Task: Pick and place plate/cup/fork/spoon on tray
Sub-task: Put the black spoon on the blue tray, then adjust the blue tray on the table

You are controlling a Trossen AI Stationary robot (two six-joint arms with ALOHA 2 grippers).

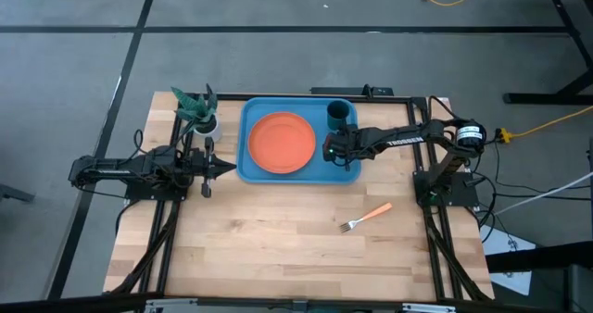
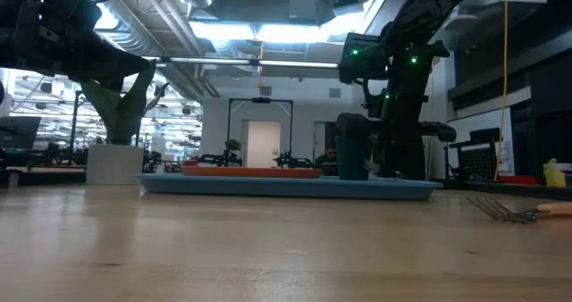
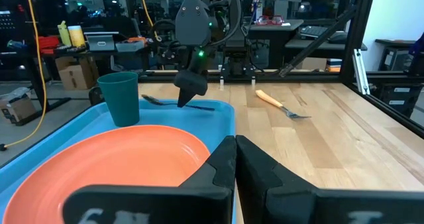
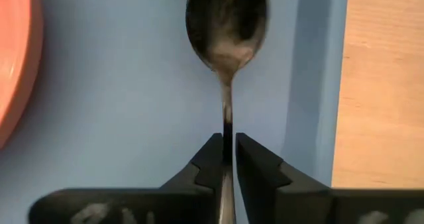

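Observation:
The light-blue tray (image 1: 347, 170) lies at the table's far middle. The orange plate (image 1: 281, 143) sits on its left part and the teal cup (image 1: 339, 115) stands upright in its far right corner. My right gripper (image 4: 227, 139) is over the tray's right part, shut on the dark spoon (image 4: 226, 25). The fork (image 1: 366, 218) lies flat on the bare table, nearer and to the right of the tray. My left gripper (image 1: 225, 168) is shut and empty, just off the tray's left edge. My right gripper pinches the spoon's thin handle (image 4: 227, 114) between its two fingers, a short way behind the bowl. The fingers come from above, pointing down, and lie across the handle. The spoon lies level, bowl up, low over the tray floor (image 3: 185, 105); whether it rests there I cannot tell.
A small white pot with a green plant (image 1: 199, 111) stands at the table's far left, beside the tray's corner. Black frame rails run along the table's left and right sides. Bare wood lies between the tray and the near edge.

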